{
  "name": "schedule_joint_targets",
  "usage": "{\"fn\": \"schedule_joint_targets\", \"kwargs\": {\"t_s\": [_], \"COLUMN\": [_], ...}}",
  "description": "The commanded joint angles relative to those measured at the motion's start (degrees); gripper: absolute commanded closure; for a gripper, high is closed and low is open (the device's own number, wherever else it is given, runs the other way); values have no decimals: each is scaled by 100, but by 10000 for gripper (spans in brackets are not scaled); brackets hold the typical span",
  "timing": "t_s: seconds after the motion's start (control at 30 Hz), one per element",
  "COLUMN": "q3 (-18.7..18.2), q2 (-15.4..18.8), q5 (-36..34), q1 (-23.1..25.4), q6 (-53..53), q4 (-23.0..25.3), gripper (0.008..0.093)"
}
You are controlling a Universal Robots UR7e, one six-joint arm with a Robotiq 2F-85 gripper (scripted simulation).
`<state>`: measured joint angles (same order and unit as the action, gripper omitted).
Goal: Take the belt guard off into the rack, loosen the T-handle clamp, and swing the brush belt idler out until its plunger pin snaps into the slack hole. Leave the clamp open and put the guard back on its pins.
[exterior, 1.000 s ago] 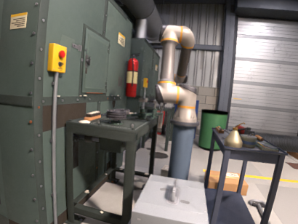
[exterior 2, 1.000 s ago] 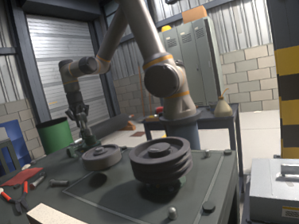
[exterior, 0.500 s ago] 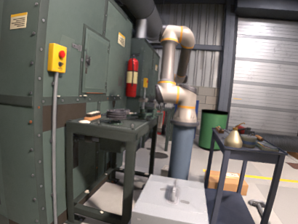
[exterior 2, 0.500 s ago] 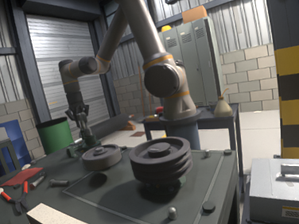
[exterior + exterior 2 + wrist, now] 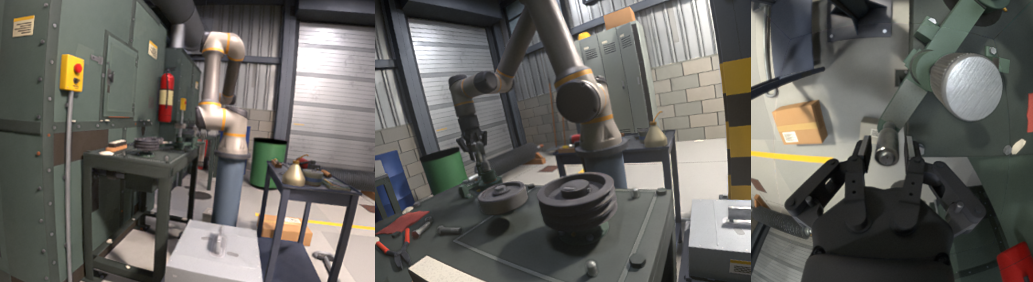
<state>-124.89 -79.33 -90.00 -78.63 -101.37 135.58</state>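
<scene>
A dark steel handle knob stands at the end of the green idler arm, right between my fingers. The arm runs up to a large knurled silver knob on the green pivot block at the far end of the bench. On the bench top sit the small idler pulley and the large stepped pulley. The belt guard is not in sight. My gripper is open around the handle knob and holds nothing.
A green drum stands behind the arm's pedestal. A cardboard box lies on the floor beside a yellow line. A side table carries an oil can and tools. A grey case sits in front. Pliers lie on the bench.
</scene>
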Motion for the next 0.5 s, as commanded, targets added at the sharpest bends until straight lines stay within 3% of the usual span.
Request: {"fn": "schedule_joint_targets", "kwargs": {"t_s": [0.0,0.27,0.37,0.47], "q3": [11,368,406,421], "q2": [-21,-575,-619,-637], "q5": [0,0,0,0], "q1": [0,0,0,1], "q6": [0,0,0,0], "q4": [-24,-922,-1020,-1027], "gripper": [574,574,574,519]}}
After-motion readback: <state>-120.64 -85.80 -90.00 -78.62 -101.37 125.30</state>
